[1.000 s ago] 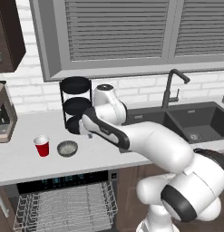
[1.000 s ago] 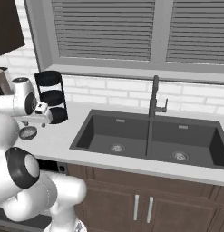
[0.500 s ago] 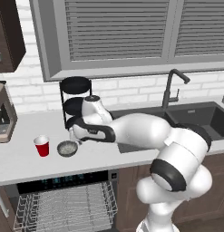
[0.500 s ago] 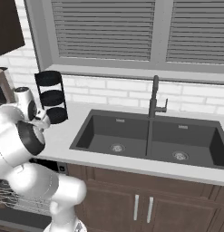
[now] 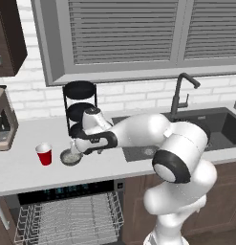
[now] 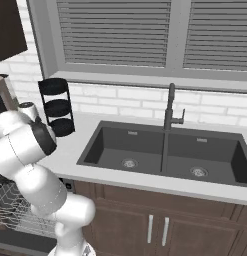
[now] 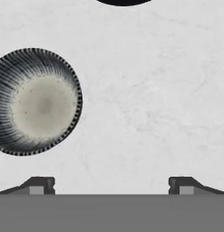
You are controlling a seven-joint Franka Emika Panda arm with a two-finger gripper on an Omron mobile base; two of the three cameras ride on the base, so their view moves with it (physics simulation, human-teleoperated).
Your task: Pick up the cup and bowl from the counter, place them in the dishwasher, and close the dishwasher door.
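Observation:
The grey bowl (image 5: 69,157) sits on the light counter (image 5: 24,177), with the red cup (image 5: 44,154) just to its left. My gripper (image 5: 74,147) hangs close over the bowl's right edge, pointing down. In the hand view the bowl (image 7: 34,102), ribbed inside with a pale speckled bottom, lies left of centre. The gripper (image 7: 111,186) is open, its fingertips (image 7: 41,185) wide apart with bare counter (image 7: 145,113) between them. Below the counter the dishwasher (image 5: 67,192) stands open with its wire rack (image 5: 67,220) pulled out. The dishwasher door is hidden beneath the rack.
A black tiered rack (image 5: 79,107) stands right behind the bowl, and its base (image 7: 122,1) shows at the hand view's top edge. A coffee machine (image 5: 4,122) is at the far left. The dark double sink (image 6: 165,152) and faucet (image 6: 170,107) lie to the right.
The arm has swung left and lowered, bringing the gripper from beside the tiered rack down to just above the bowl. The jaws stayed open. Cup and bowl have not moved.

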